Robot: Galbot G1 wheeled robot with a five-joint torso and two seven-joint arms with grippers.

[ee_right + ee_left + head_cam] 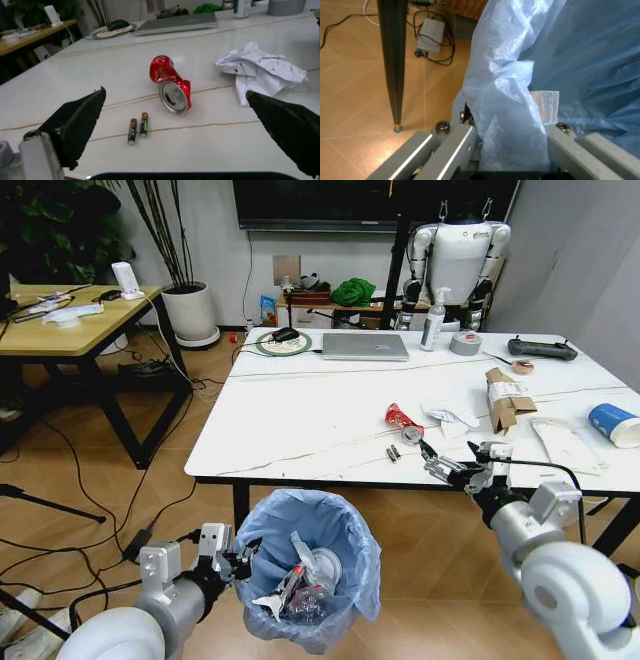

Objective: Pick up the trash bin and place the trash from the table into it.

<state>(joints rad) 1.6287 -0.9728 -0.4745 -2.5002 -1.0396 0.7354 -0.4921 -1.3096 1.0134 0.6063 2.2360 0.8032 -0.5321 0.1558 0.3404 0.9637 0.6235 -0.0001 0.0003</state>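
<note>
While the left claw (232,561) pinches the rim of the trash bin (310,565), its fingers (457,146) closed on a fold of the light-blue bag, the bin hangs just in front of the near edge of the white bench (300,415), below the top's level. Inside the bin lie a few bits of litter, clear plastic and something white and red. On the other side, the right claw (447,465) reaches in over the near edge of the bench with its black fingers (75,122) spread wide and nothing between them. Just ahead of it lies a crushed red can (171,84), open end toward the claw, with two small batteries (137,128) side by side close by and a crumpled white paper (260,71) just beside the can. Farther to the right on the bench sit a torn brown cardboard box (506,399), a flat white wrapper (566,446) and a blue paper cup (614,424) on its side. At the far edge stand a closed laptop (365,346), a spray bottle (433,321) and a grey tape roll (465,343).
</note>
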